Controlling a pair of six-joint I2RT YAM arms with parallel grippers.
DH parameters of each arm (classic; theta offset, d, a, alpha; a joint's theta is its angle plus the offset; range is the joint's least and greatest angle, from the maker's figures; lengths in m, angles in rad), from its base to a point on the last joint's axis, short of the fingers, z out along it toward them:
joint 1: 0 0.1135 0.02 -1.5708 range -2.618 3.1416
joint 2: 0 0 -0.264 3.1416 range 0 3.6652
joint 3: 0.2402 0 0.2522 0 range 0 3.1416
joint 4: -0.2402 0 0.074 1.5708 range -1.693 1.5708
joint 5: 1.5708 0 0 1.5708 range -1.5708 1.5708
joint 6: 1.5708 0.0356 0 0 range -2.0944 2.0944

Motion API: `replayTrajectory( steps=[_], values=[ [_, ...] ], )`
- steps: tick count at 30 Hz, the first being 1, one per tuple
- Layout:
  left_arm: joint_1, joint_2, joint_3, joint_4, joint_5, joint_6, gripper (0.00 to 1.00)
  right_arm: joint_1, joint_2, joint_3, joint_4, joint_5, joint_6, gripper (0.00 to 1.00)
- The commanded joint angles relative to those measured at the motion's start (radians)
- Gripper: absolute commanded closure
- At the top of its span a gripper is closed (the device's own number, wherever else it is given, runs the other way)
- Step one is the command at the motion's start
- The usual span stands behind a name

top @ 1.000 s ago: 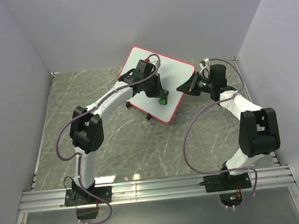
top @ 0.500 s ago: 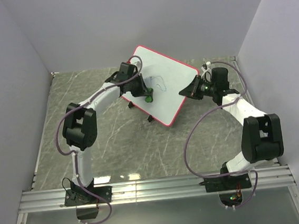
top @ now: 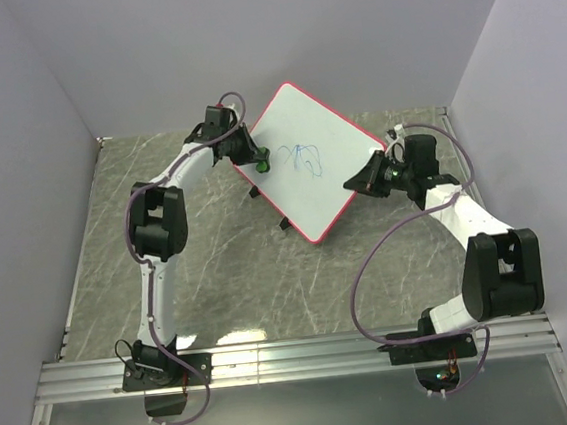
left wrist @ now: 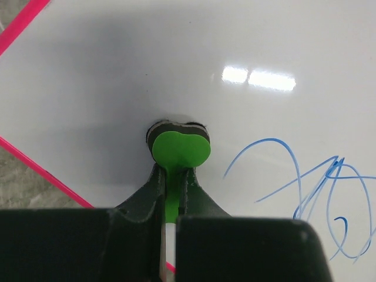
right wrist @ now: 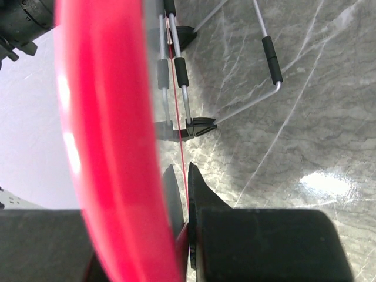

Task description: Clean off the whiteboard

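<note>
The whiteboard (top: 314,197), white with a red-pink rim, stands tilted at the back of the table, with a blue scribble (top: 304,158) near its middle. My left gripper (top: 256,159) is shut on a small green eraser (top: 262,161) at the board's left part. In the left wrist view the eraser (left wrist: 180,150) presses on the white face (left wrist: 117,64), left of the scribble (left wrist: 320,188). My right gripper (top: 360,180) clamps the board's right edge. In the right wrist view the red rim (right wrist: 106,129) runs between the fingers of that gripper (right wrist: 183,194).
Under the board, thin wire legs (right wrist: 183,82) with black feet (right wrist: 200,126) rest on the grey marbled tabletop (top: 219,269). Grey walls close in the left, back and right. A metal rail (top: 297,357) runs along the near edge.
My left gripper has carried the eraser up and left across the board, uncovering the blue scribble. The board has turned, and my right gripper has shifted slightly lower with its edge.
</note>
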Motion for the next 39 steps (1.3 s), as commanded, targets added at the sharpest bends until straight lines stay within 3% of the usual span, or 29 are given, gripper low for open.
replayTrajectory(
  steps=[1, 8, 15, 19, 23, 31, 36, 39],
  values=[
    [-0.057, 0.05, 0.013, 0.011, 0.11, 0.051, 1.0, 0.045, 0.018, 0.01, -0.198, 0.021, -0.04, 1.0],
    [-0.177, -0.002, 0.026, -0.046, 0.243, 0.131, 1.0, 0.085, 0.068, 0.035, -0.16, 0.026, -0.015, 1.0],
    [-0.312, -0.025, -0.034, -0.048, 0.257, 0.111, 1.0, 0.15, 0.087, 0.029, -0.145, 0.038, 0.0, 1.0],
    [-0.324, -0.014, -0.033, -0.046, 0.266, 0.103, 1.0, 0.18, 0.09, 0.022, -0.14, 0.039, 0.006, 1.0],
    [-0.291, 0.009, 0.027, -0.083, 0.155, 0.117, 1.0, 0.196, 0.082, 0.024, -0.169, 0.05, -0.007, 1.0],
    [-0.073, 0.197, 0.276, -0.169, -0.035, 0.07, 1.0, 0.2, 0.064, 0.022, -0.215, 0.061, -0.029, 1.0],
    [0.007, 0.323, 0.427, -0.175, -0.051, 0.013, 1.0, 0.212, 0.085, 0.03, -0.244, 0.066, -0.041, 1.0],
    [0.01, 0.322, 0.406, -0.161, -0.042, 0.017, 1.0, 0.22, 0.11, 0.055, -0.247, 0.067, -0.041, 1.0]
  ],
)
